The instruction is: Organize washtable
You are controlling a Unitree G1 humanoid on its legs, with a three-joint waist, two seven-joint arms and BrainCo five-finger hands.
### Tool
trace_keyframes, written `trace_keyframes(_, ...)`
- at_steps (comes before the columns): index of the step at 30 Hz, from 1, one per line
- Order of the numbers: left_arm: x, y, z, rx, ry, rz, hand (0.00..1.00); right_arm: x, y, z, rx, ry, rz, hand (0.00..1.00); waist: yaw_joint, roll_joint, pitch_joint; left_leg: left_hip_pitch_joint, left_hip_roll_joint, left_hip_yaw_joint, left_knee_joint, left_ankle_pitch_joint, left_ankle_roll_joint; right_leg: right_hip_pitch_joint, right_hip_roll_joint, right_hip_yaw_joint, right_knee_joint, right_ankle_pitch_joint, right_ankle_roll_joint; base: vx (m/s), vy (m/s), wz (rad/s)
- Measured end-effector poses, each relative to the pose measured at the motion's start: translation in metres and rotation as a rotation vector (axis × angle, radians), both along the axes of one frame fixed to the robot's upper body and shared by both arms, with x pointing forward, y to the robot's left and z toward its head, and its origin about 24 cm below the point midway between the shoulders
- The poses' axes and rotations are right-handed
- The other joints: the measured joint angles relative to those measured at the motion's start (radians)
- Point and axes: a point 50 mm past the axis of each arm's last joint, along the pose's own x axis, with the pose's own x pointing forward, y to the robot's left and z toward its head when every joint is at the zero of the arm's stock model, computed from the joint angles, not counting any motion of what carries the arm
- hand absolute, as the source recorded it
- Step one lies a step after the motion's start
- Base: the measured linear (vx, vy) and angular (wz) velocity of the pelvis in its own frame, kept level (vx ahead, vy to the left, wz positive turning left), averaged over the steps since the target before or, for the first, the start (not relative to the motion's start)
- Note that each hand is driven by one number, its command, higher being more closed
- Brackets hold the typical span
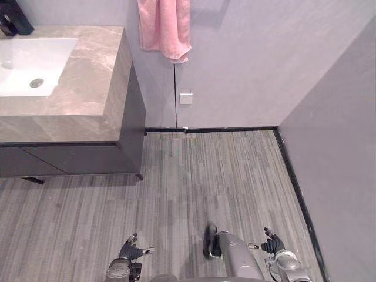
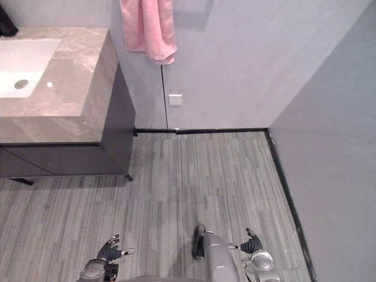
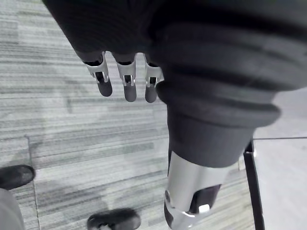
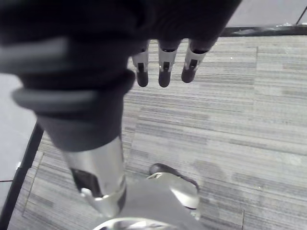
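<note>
The top edge cuts off the towel point(image 1: 164, 26); the left edge cuts the sink point(image 1: 26, 59). A dark thing point(image 1: 14, 19) at the table's point(image 1: 88, 82) back corner is cropped too; I cannot name it.

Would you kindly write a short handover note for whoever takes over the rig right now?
Hands: left hand open and holding nothing, low over the floor; right hand the same.
Things: washtable ahead to the left, apart from both hands; white sink set in its top; a dark item at the back by the sink, too cut off to identify; pink towel hanging on the wall beside the washtable.
Done: nothing that shows.
Left: step up to the washtable, then tidy what is on it.
</note>
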Motion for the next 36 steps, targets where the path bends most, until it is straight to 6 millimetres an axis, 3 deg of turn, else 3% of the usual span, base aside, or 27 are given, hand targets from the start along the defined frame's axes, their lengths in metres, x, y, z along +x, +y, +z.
trace_keyframes(1,-0.003,-0.006,-0.002,-0.027,0.002,0.038,0.0,-0.003,-0.002,0.0,-0.004,0.008,-0.004,0.0,0.009,0.002,0.002,-0.061,0.008,-0.02,0.186,0.07,-0.024,0.074,0.01,0.005,-0.052,-0.015,-0.006,0.56,-0.222,0.02)
trace_keyframes(2,-0.006,-0.01,-0.004,-0.046,0.006,0.058,0.0,-0.006,0.0,-0.002,0.005,0.011,-0.01,0.0,0.013,0.003,0.002,-0.109,0.031,-0.012,0.355,0.066,-0.03,0.161,0.026,0.005,-0.108,-0.022,-0.01,0.56,-0.212,0.05)
trace_keyframes(3,-0.007,-0.013,-0.004,-0.055,0.005,0.067,0.0,-0.007,0.002,-0.002,0.01,0.006,-0.013,0.0,0.015,0.003,0.003,-0.128,0.047,0.002,0.426,0.065,-0.03,0.209,0.032,0.005,-0.135,-0.023,-0.012,0.6,-0.205,0.07)
trace_keyframes(4,-0.007,-0.018,-0.004,-0.075,-0.005,0.083,0.0,-0.004,0.008,0.0,0.035,-0.024,-0.027,0.0,0.022,-0.005,0.006,-0.192,0.085,0.055,0.545,0.049,-0.002,0.31,0.044,0.013,-0.187,-0.034,-0.025,0.47,-0.157,-0.01)
trace_keyframes(6,-0.001,-0.023,-0.001,-0.087,-0.034,0.082,0.0,0.002,0.013,0.002,0.051,-0.058,-0.029,0.0,0.036,-0.006,0.006,-0.268,0.104,0.099,0.59,0.027,0.034,0.37,0.051,0.035,-0.228,-0.044,-0.024,0.35,-0.095,-0.2)
trace_keyframes(9,0.008,-0.024,0.004,-0.098,-0.087,0.096,0.0,0.009,0.019,0.004,0.08,-0.086,-0.047,0.0,0.072,-0.006,0.007,-0.414,0.089,0.137,0.469,-0.028,0.06,0.445,0.04,0.072,-0.282,-0.057,-0.005,0.33,0.021,-0.36)
trace_keyframes(11,0.01,-0.024,0.005,-0.105,-0.096,0.105,0.0,0.007,0.02,0.003,0.091,-0.087,-0.073,0.0,0.071,-0.019,0.014,-0.45,0.036,0.133,0.239,-0.02,0.059,0.498,0.002,0.083,-0.293,-0.091,0.031,0.33,0.155,-0.17)
trace_keyframes(12,0.008,-0.026,0.004,-0.11,-0.087,0.102,0.0,0.003,0.016,0.002,0.085,-0.077,-0.081,0.0,0.07,-0.002,0.004,-0.455,0.009,0.124,0.047,0.038,0.057,0.516,-0.009,0.095,-0.295,-0.119,0.062,0.34,0.223,-0.22)
trace_keyframes(14,0.004,-0.026,0.002,-0.112,-0.076,0.109,0.0,-0.002,0.015,0.0,0.084,-0.058,-0.083,0.0,0.073,0.007,-0.004,-0.45,0.004,0.118,-0.003,0.177,0.105,0.532,-0.009,0.111,-0.291,-0.145,0.086,0.28,0.207,-0.24)
trace_keyframes(15,0.004,-0.02,0.003,-0.096,-0.076,0.111,0.0,-0.004,0.023,-0.003,0.105,-0.047,-0.08,0.0,0.071,-0.026,-0.021,-0.438,-0.032,0.135,-0.008,0.165,0.137,0.534,-0.055,0.131,-0.284,-0.163,0.109,0.38,0.233,-0.19)
trace_keyframes(17,0.005,-0.012,0.004,-0.082,-0.08,0.115,0.0,-0.007,0.025,-0.005,0.11,-0.033,-0.084,0.0,0.073,-0.062,-0.024,-0.435,-0.057,0.164,-0.004,0.133,0.151,0.525,-0.087,0.149,-0.264,-0.175,0.13,0.41,0.219,-0.24)
trace_keyframes(19,0.003,-0.01,0.003,-0.08,-0.068,0.124,0.0,-0.01,0.022,-0.007,0.102,-0.013,-0.086,0.0,0.077,-0.067,-0.027,-0.389,-0.072,0.2,-0.007,0.099,0.174,0.49,-0.116,0.181,-0.139,-0.175,0.131,0.39,0.208,-0.33)
trace_keyframes(20,0.001,-0.009,0.001,-0.076,-0.054,0.127,0.0,-0.01,0.024,-0.007,0.104,-0.01,-0.079,0.0,0.076,-0.066,-0.027,-0.336,-0.078,0.216,-0.03,0.082,0.181,0.446,-0.128,0.208,0.009,-0.168,0.146,0.25,0.153,-0.34)
trace_keyframes(22,-0.003,-0.005,0.001,-0.065,-0.042,0.125,0.0,-0.01,0.03,-0.008,0.117,-0.008,-0.072,0.0,0.072,-0.069,-0.028,-0.249,-0.09,0.232,-0.077,0.063,0.198,0.35,-0.151,0.234,0.272,-0.13,0.212,0.29,0.152,-0.25)
trace_keyframes(23,-0.004,-0.004,0.0,-0.06,-0.035,0.117,0.0,-0.009,0.029,-0.007,0.118,-0.016,-0.067,0.0,0.068,-0.069,-0.028,-0.203,-0.096,0.231,-0.093,0.045,0.2,0.295,-0.164,0.225,0.403,-0.152,0.219,0.27,0.118,-0.07)
trace_keyframes(25,-0.006,0.0,0.0,-0.049,-0.03,0.117,0.0,-0.007,0.03,-0.006,0.115,-0.021,-0.05,0.0,0.068,-0.059,-0.023,-0.142,-0.096,0.228,-0.13,0.036,0.202,0.225,-0.166,0.178,0.463,-0.188,0.199,0.27,0.062,0.1)
trace_keyframes(27,-0.007,0.002,0.0,-0.043,-0.025,0.121,0.0,-0.006,0.03,-0.006,0.114,-0.028,-0.041,0.0,0.066,-0.066,-0.026,-0.097,-0.09,0.206,-0.164,0.037,0.201,0.174,-0.155,0.123,0.409,-0.209,0.167,0.28,-0.009,0.31)
trace_keyframes(29,-0.007,0.0,-0.001,-0.05,-0.024,0.12,0.0,-0.005,0.028,-0.005,0.106,-0.032,-0.037,0.0,0.05,-0.059,-0.025,-0.061,-0.064,0.168,-0.19,0.036,0.192,0.124,-0.102,0.122,0.206,-0.203,0.154,0.32,-0.11,0.59)
trace_keyframes(30,-0.009,0.001,-0.001,-0.048,-0.02,0.121,0.0,-0.006,0.028,-0.005,0.105,-0.031,-0.038,0.0,0.042,-0.06,-0.025,-0.053,-0.059,0.157,-0.198,0.035,0.177,0.123,-0.089,0.13,0.109,-0.175,0.15,0.31,-0.137,0.66)
trace_keyframes(31,-0.012,0.001,-0.002,-0.046,-0.012,0.122,0.0,-0.011,0.028,-0.007,0.107,-0.013,-0.042,0.0,0.041,-0.075,-0.032,-0.046,-0.074,0.14,-0.21,0.027,0.147,0.124,-0.079,0.156,-0.018,-0.072,0.127,0.29,-0.168,0.64)
trace_keyframes(32,-0.015,-0.004,-0.004,-0.062,0.003,0.128,0.0,-0.02,0.027,-0.01,0.108,0.013,-0.056,0.0,0.041,-0.089,-0.037,-0.015,-0.078,0.115,-0.218,0.01,0.119,0.127,-0.078,0.172,-0.013,0.009,0.104,0.3,-0.18,0.49)
trace_keyframes(33,-0.015,-0.011,-0.006,-0.082,0.005,0.142,0.0,-0.024,0.025,-0.011,0.1,0.021,-0.063,0.0,0.045,-0.06,-0.047,-0.01,-0.055,0.109,-0.221,0.013,0.114,0.128,-0.069,0.165,-0.004,0.002,0.098,0.26,-0.164,0.33)
trace_keyframes(36,-0.022,-0.023,-0.009,-0.12,0.019,0.161,0.0,-0.025,0.016,-0.009,0.078,0.021,-0.068,0.0,0.04,-0.007,-0.066,-0.017,-0.005,0.094,-0.18,-0.001,0.086,0.157,-0.035,0.123,-0.019,-0.057,0.075,0.31,-0.196,0.23)
